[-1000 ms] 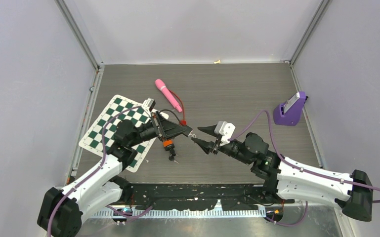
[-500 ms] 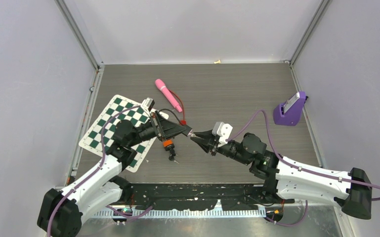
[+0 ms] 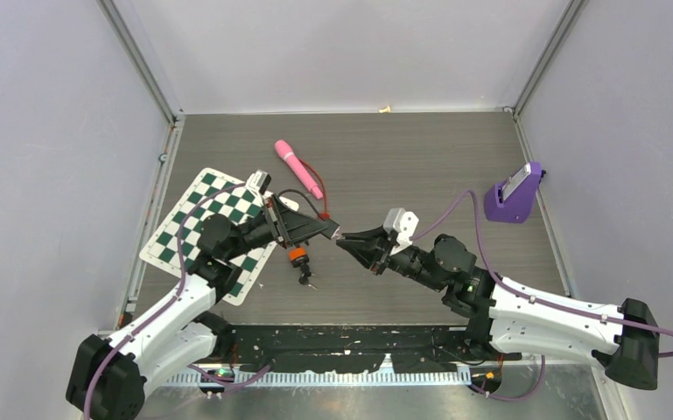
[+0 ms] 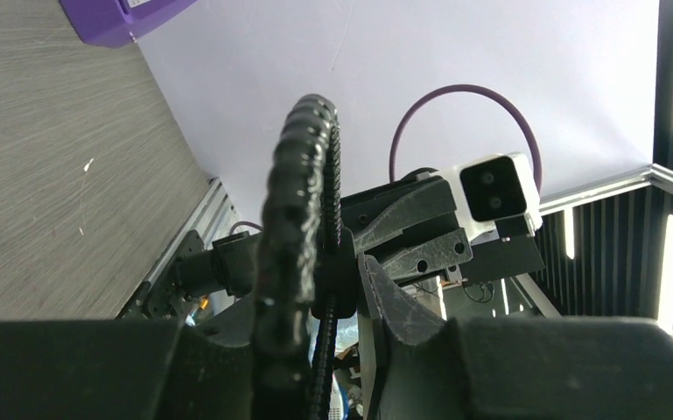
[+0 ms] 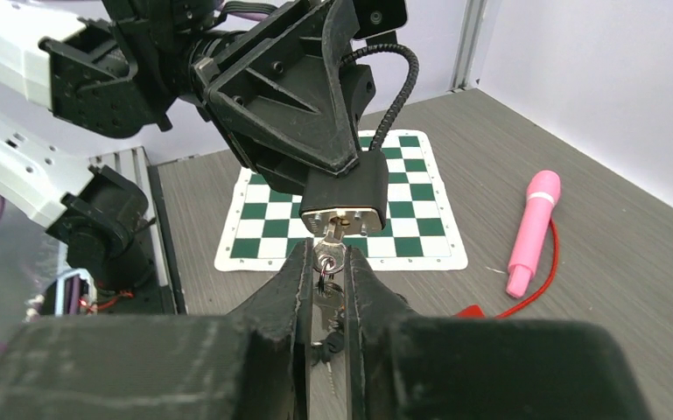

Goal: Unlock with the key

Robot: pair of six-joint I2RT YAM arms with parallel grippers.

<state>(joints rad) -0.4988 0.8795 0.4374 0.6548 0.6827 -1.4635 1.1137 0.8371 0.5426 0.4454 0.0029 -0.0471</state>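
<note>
**Key seated, both arms meet above the worktop**

Nearest the front edge, the right end effector (image 5: 328, 276) reaches in from the right. Its two fingers are pressed together on the head of the key (image 5: 331, 252), clamped as far as the wrist view shows. The blade is already in the keyway, so that pinch on the flat head looks like the set-up for a twist.

Just beyond it, the padlock (image 5: 344, 194) hangs in the air over the middle of the worktop (image 3: 420, 157) with its keyhole facing the right arm. The left end effector (image 3: 325, 230) is closed around the padlock's body. My read is that it serves as a vice, so the lock does not spin with the key. A black ribbed cable (image 5: 400, 83) loops out of the top of the lock (its far end I can't trace).

Further back, a chessboard mat (image 5: 420, 210) lies flat towards the left edge. A pink wand (image 5: 532, 229) with a red cord (image 5: 550, 262) sits nearer the back edge. A purple box (image 3: 515, 194) stands by the right edge, well apart from the action.
</note>
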